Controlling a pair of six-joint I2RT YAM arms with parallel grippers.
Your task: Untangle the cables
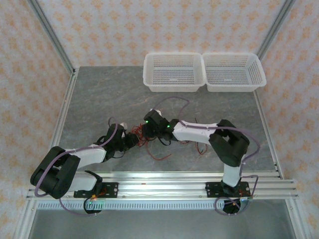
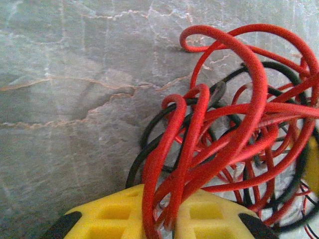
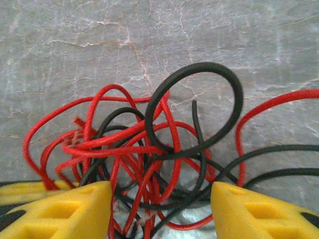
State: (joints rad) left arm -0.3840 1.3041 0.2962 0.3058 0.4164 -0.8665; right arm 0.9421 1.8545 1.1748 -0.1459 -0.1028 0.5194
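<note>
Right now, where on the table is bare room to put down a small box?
Free: the far-left corner of the table, beside the left basket; the strip between both baskets and the cables; the right side in front of the right basket. Crowded: the middle, where the cables spread.

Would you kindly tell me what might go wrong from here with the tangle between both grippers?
1. The left gripper pinches several red strands at once, so pulling may tighten the knot in the cables.
2. The right gripper stands open astride black strands and red ones together; closing could catch several, not one.
</note>
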